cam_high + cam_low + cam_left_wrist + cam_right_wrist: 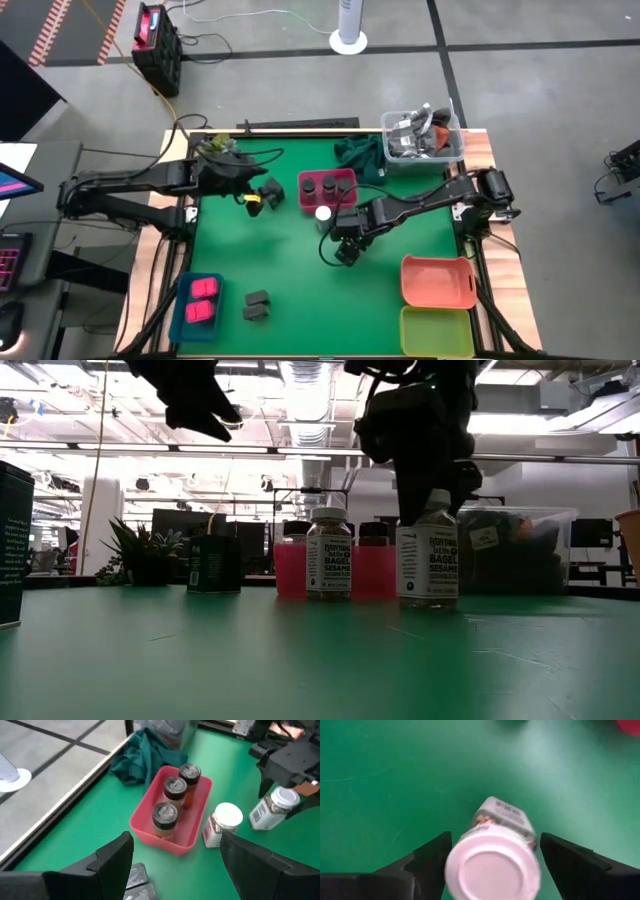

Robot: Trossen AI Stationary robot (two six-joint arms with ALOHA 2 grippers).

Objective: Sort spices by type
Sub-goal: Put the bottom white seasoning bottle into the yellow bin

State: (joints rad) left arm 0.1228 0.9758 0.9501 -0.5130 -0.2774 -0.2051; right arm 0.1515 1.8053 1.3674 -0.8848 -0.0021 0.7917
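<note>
High view: brown jars (327, 184) and pink packets (202, 299) trayed — right gripper (347, 250) open-fingered around a white-capped jar (492, 870); left gripper (262, 196) open, empty.

Green desk (300, 290): pink tray (326, 189), blue tray (198, 303), orange tray (437, 282), green tray (437, 331), clear tub (423, 140), teal cloth (358, 153), two white-capped jars (323, 213), dark boxes (257, 305).
</note>
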